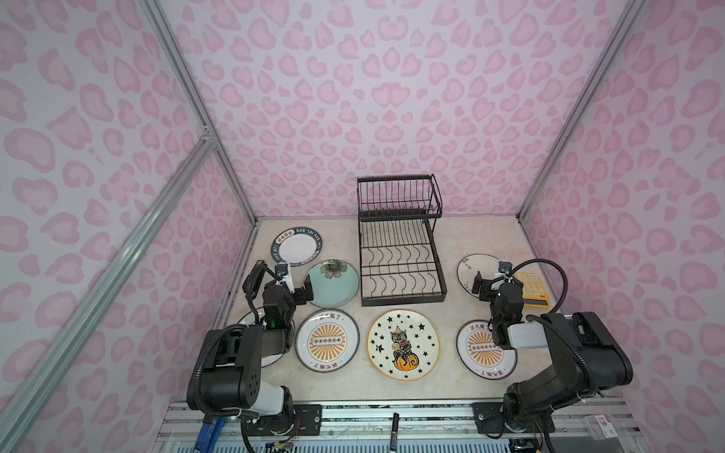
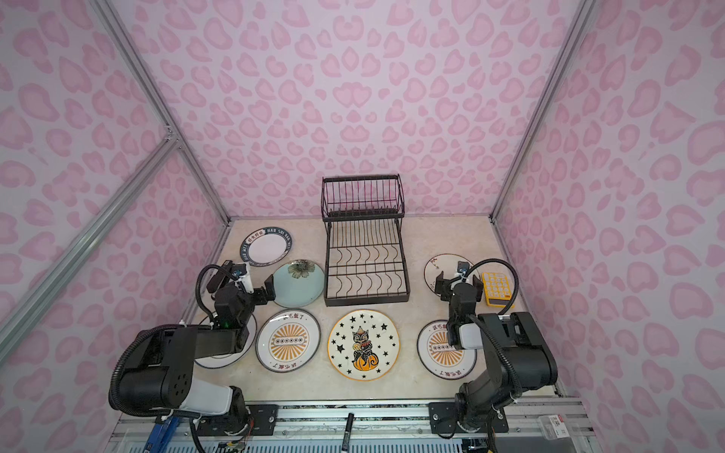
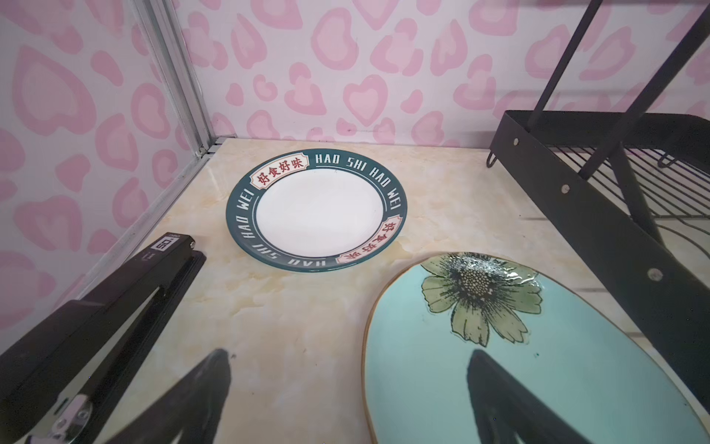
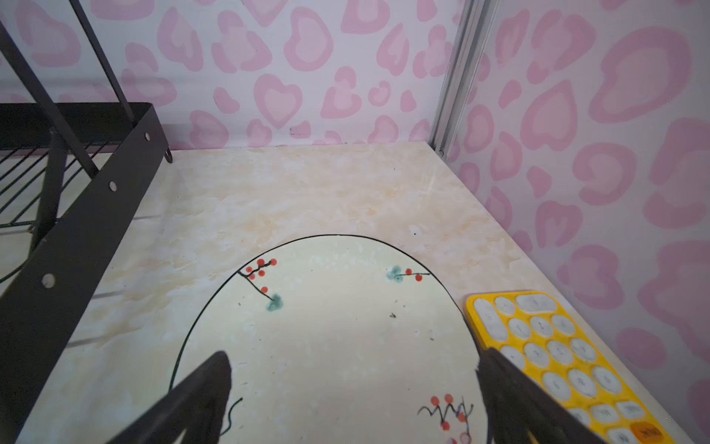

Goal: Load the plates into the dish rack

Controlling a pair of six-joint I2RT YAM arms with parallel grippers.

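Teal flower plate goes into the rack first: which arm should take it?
Left, likely. The open left end effector hangs at the edge of the teal plate, one finger over its rim. The right end effector is beyond the dish rack, over the berry-sprig plate beside the calculator.

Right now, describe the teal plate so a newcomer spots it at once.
Find the black wire dish rack at the back middle of the table. Just left of its front corner lies the teal plate, flat. It alone is solid pale teal with a green flower; its neighbours are mainly white.
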